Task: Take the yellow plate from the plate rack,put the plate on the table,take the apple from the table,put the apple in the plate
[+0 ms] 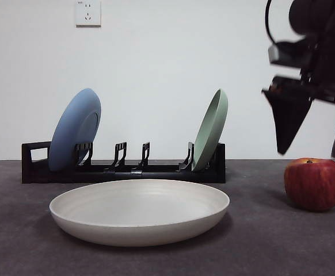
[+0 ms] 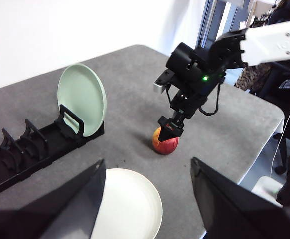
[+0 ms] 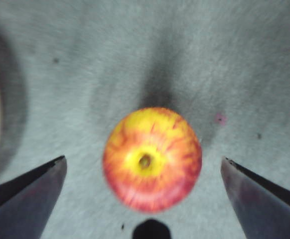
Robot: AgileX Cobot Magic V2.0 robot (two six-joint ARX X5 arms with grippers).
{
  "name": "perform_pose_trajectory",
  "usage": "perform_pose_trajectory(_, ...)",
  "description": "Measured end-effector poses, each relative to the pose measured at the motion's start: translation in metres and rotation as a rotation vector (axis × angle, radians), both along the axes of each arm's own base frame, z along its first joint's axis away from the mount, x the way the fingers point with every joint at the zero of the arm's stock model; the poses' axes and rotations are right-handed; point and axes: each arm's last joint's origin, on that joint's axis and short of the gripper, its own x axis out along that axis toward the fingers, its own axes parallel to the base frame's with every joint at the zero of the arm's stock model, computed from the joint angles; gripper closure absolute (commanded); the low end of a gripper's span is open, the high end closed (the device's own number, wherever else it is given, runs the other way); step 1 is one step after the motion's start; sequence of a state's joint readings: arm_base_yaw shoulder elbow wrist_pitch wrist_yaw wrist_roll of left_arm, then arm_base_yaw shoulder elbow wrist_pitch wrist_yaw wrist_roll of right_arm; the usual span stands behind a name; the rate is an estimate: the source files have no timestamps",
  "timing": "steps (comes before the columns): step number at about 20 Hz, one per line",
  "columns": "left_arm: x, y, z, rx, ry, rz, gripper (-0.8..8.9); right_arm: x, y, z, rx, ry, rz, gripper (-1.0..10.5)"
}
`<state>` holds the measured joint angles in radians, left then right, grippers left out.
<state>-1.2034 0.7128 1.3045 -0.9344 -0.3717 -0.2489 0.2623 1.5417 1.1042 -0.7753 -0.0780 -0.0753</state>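
The yellow plate (image 1: 139, 210) lies flat on the table (image 1: 23, 247) in front of the plate rack (image 1: 121, 169). To its right the red apple (image 1: 313, 184) rests on the table. My right gripper (image 1: 312, 144) hangs open just above the apple, one jaw to each side. The right wrist view looks straight down on the apple (image 3: 152, 159) between the open right gripper (image 3: 144, 159). My left gripper (image 2: 147, 162) is open and empty, raised over the yellow plate (image 2: 132, 204), and sees the apple (image 2: 165, 142) under the right gripper (image 2: 171, 130).
A blue plate (image 1: 75, 137) and a pale green plate (image 1: 211, 129) stand in the rack. The green plate (image 2: 82, 99) sits at the end of the rack (image 2: 30, 149) nearest the apple. The table's edge (image 2: 254, 164) runs well beyond the apple.
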Motion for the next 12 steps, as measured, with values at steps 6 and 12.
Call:
perform_pose_trajectory(6, 0.005, -0.011, -0.002, 0.036, 0.007, 0.017, 5.23, 0.012, 0.003, -0.028, -0.023, 0.083, 0.000, 2.9)
perform_pose_trajectory(12, 0.005, -0.012, -0.003, 0.041, 0.005, 0.027, 5.24, 0.015, 0.004, -0.036, -0.020, 0.108, -0.029, 7.4)
